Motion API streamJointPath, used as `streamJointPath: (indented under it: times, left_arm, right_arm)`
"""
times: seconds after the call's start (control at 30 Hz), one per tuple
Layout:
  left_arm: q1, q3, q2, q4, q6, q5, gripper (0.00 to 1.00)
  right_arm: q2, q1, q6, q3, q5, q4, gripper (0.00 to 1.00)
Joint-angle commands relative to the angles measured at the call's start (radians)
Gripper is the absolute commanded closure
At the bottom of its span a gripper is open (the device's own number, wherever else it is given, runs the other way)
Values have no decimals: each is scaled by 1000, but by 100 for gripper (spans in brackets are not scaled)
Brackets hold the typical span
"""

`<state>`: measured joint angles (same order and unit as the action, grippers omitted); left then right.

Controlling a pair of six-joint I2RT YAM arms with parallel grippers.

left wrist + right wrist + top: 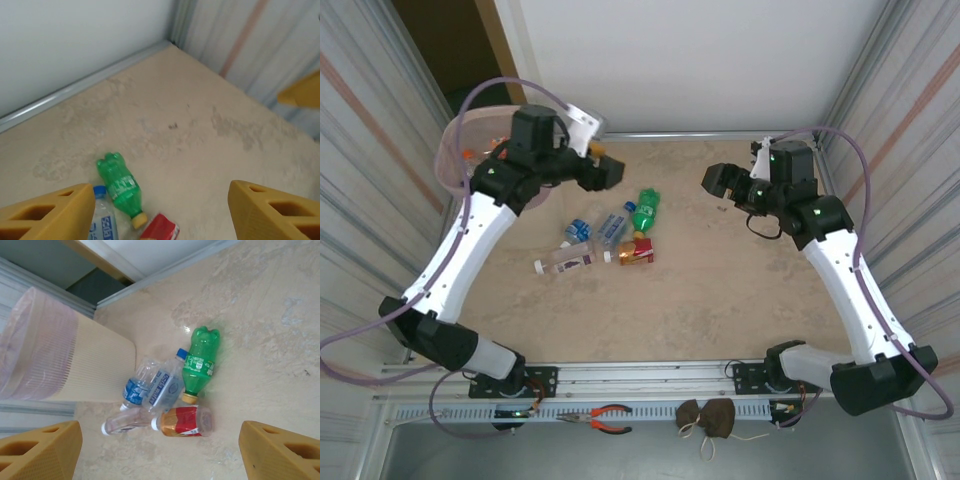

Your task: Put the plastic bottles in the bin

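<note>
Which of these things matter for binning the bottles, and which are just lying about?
Job: bin; green bottle; red-label bottle; blue-cap bottle; blue-label bottle beside it; white-cap bottle.

Lying about: pliers; brown pouches.

Orange-handled pliers, brown pouches well apart on grey near ledge.

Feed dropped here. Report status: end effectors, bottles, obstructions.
Left end effector open, empty. Right end effector open, empty. Five plastic bottles clustered on table, bin far left. Nothing blocking the cluster.
</note>
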<state>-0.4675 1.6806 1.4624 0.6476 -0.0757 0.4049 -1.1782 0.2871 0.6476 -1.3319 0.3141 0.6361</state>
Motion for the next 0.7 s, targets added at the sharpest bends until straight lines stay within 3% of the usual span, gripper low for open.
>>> streamJointPath:
  times: [0.0, 0.3, 0.67]
  left_arm:
    - [-73, -5, 25, 132, -161, -91, 29]
    - [-204, -10, 196, 250, -306, -210, 30]
    - [-218, -55, 394, 265, -334, -296, 26]
  right_arm:
    - [26, -12, -28, -22, -1, 29, 19]
    - [46, -32, -35, -23, 0, 54, 19]
    - [75, -54, -37, -18, -7, 81, 19]
